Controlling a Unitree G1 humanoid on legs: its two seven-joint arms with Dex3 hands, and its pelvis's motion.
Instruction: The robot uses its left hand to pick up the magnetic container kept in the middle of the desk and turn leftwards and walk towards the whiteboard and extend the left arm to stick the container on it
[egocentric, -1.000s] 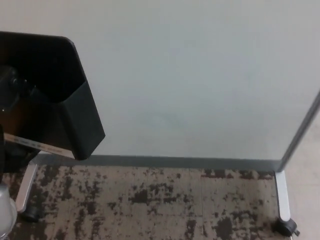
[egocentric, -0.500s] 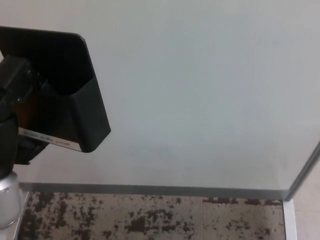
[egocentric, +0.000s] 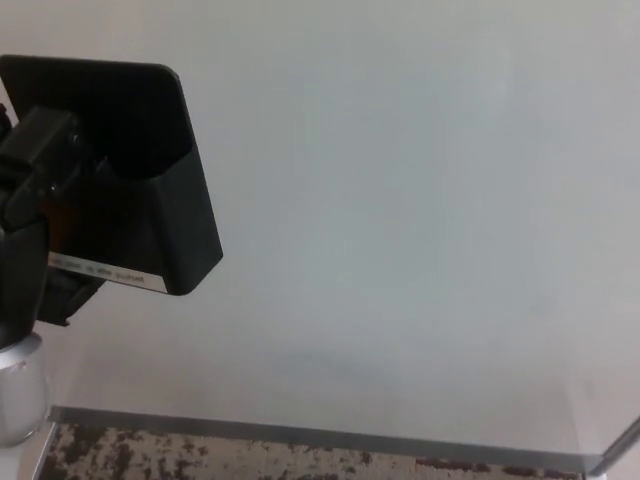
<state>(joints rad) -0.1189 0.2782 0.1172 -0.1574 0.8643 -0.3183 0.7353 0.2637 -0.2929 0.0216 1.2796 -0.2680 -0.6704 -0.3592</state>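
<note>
Holding the container (egocentric: 150, 190), the left hand (egocentric: 35, 225) has its fingers (egocentric: 45, 145) clenched over the container's open rim. The container extends right of the fingers, against or just before the whiteboard (egocentric: 400, 200); contact cannot be confirmed. It is judged rigid, light and smooth-walled. Grip at the rim, leaving the flat magnetic back clear.
</note>
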